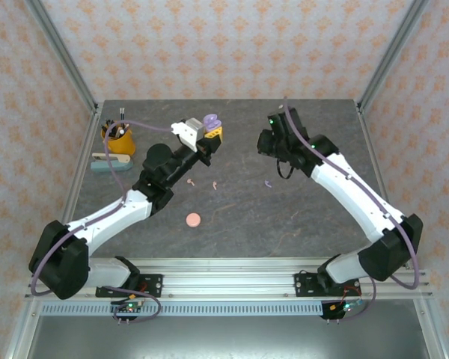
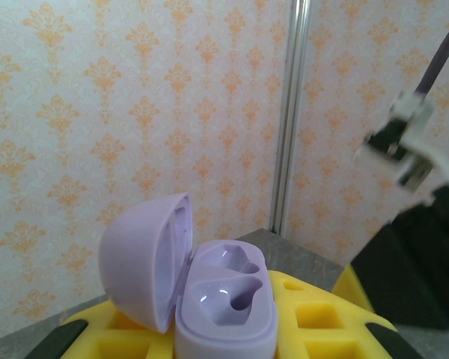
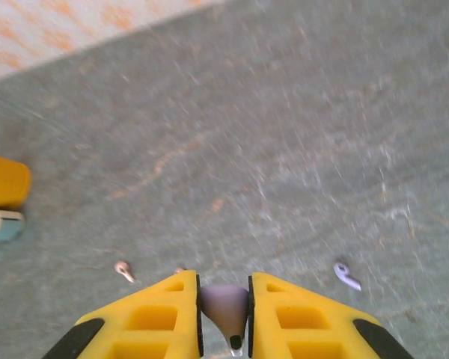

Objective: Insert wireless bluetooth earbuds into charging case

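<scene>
Presently an open lilac case (image 2: 146,262) is clenched in the left gripper (image 2: 228,325), a lilac earbud (image 3: 224,307) in the right gripper (image 3: 224,292), both toward the bench's (image 1: 322,221) far edge.

From above, behind the bases, I see the whole table (image 1: 284,224). My left wrist camera faces the wall (image 2: 135,112); the right looks closely down, sharing the loose lilac earbud (image 3: 347,276).
</scene>
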Motion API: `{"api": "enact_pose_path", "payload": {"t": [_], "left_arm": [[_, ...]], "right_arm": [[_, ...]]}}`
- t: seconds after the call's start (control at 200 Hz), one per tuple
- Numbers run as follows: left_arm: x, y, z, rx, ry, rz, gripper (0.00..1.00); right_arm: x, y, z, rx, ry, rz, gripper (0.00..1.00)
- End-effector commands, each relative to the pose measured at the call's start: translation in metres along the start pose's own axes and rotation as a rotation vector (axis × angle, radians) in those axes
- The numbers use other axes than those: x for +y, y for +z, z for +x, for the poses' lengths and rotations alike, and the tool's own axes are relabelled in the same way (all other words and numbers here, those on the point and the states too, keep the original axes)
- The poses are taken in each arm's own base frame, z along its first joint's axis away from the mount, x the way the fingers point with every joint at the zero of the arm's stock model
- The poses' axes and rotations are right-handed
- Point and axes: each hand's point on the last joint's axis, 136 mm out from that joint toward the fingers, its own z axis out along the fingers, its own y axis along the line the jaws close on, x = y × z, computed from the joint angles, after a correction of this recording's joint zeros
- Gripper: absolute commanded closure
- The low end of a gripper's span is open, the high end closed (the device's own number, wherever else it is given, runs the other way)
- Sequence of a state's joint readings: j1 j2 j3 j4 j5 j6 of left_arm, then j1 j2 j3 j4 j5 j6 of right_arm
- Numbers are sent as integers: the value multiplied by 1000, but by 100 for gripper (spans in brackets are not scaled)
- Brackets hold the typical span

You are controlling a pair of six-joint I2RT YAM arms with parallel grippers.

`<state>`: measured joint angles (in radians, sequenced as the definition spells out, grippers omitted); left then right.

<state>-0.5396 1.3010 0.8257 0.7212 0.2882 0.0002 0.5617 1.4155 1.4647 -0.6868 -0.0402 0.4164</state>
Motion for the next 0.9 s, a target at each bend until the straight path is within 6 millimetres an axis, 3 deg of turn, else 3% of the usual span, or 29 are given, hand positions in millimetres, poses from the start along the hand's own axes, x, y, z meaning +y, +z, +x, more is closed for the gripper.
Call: {"api": "enact_pose_path", "payload": {"t": [0.0, 0.175, 0.385, 0.896], "left_arm": [[-3, 5, -16, -29, 23, 33, 100], [-14, 14, -14, -6, 28, 105, 100], [-28, 23, -9, 15, 26, 200, 100], [-49, 54, -11, 32, 101, 331, 100]], "right_arm": [[14, -37, -38, -114, -47, -50, 80], [46, -70, -72, -201, -67, -176, 79], [73, -101, -93, -262, -104, -305, 78], [113, -122, -91, -275, -181, -516, 76]]}}
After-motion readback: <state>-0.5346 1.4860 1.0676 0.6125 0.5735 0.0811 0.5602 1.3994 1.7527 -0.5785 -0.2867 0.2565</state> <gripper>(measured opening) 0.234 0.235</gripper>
